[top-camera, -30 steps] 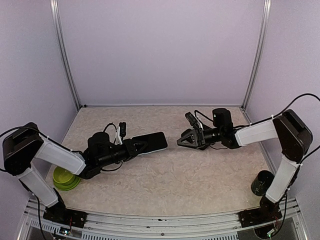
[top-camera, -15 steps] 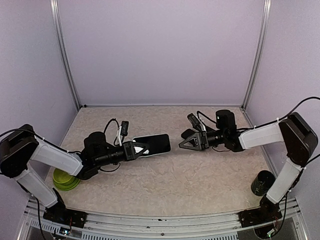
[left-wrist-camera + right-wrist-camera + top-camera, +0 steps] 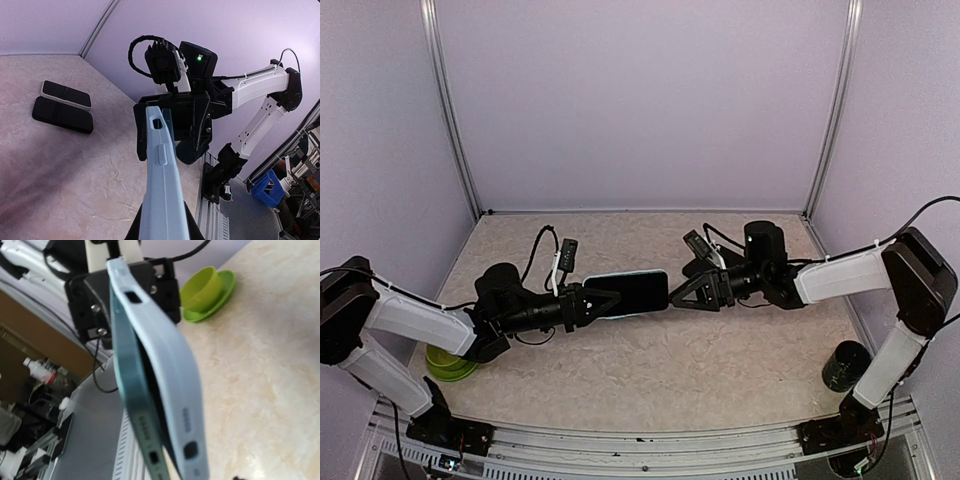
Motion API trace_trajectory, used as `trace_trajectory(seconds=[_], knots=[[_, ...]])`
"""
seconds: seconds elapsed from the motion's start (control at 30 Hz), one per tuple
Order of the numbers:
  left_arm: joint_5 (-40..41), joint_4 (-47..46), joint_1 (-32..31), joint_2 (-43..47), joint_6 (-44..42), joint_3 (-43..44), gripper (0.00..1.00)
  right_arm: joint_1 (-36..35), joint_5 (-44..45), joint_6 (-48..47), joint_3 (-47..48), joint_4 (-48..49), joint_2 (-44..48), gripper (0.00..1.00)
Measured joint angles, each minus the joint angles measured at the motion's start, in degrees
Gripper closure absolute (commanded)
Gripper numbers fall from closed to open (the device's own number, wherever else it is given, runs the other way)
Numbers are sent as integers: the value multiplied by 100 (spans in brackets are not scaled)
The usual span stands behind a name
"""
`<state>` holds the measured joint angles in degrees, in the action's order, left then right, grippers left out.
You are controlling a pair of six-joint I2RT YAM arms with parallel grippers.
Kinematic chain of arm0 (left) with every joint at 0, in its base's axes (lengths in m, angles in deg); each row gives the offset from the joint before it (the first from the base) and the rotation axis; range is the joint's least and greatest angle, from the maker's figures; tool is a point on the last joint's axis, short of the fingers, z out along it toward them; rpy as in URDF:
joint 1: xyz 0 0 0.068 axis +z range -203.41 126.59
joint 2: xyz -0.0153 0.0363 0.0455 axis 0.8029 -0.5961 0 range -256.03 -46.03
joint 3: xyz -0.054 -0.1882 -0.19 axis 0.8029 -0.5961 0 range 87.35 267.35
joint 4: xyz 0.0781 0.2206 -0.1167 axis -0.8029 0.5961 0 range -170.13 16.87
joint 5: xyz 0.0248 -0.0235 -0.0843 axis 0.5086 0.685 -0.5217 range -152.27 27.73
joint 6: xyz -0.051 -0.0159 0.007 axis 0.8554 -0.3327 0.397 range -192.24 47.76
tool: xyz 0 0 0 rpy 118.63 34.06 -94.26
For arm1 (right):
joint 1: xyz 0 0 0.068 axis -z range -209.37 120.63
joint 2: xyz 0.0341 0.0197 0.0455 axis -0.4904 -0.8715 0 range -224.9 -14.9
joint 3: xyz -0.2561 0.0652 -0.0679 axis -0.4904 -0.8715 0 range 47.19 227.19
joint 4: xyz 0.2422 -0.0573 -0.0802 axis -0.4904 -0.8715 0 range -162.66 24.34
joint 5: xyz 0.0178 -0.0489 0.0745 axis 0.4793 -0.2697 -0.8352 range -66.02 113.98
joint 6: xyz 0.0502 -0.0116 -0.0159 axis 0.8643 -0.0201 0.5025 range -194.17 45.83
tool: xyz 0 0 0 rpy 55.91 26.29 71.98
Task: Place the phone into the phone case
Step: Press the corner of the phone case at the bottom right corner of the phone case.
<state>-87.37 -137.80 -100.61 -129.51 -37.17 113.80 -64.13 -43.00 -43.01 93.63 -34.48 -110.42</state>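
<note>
two arms meet above the middle of the table (image 3: 650, 375), with the phone (image 3: 638, 292) held off the surface between them. the left arm (image 3: 420, 322) has its jaws clenched on one end of the phone case (image 3: 161, 200), with the phone lying in it. the right arm (image 3: 830, 277) brings its jaws to the other end, but i cannot tell whether they are closed on it or only pressing.

the right wrist view shows the step in hand, which is seating the phone. a dark gap runs between the phone's teal edge and the pale blue wall of the case, so the phone looks only partly in. as i judge it, the next move calls for a push at that loose end, square to the phone's face, while the left jaws hold firm. a skewed push could pop the seated end out or twist the pair from the grip.

room is generous. the pair hangs apart from the table. the green bowl (image 3: 447, 358) sits beside the left arm, a dark cup (image 3: 842, 365) stands near the right arm's base, and two dark flat slabs (image 3: 62, 114) lie well apart from the jaws.
</note>
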Motion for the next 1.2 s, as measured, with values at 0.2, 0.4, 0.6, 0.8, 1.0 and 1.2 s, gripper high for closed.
trace_trajectory(seconds=[0.2, 0.4, 0.6, 0.8, 1.0, 1.2], knots=[[-317, -63, -4, 107, -212, -17, 100, -153, -133, -101, 0, 46, 81, 40], [-605, -66, -7, 105, -236, -17, 100, -227, -278, -129, 0, 164, 83, 43], [-820, -107, -9, 70, -232, -17, 99, -229, -476, 57, -9, 527, 83, 48], [-957, -190, -11, -37, -195, -17, 99, -262, -656, 308, -74, 922, 83, 54], [-1075, -367, -13, -125, -146, -15, 99, -264, -741, 415, -87, 1021, 83, 65], [-1182, -511, -15, -251, -66, -4, 99, -264, -787, 468, -125, 1071, 83, 74]])
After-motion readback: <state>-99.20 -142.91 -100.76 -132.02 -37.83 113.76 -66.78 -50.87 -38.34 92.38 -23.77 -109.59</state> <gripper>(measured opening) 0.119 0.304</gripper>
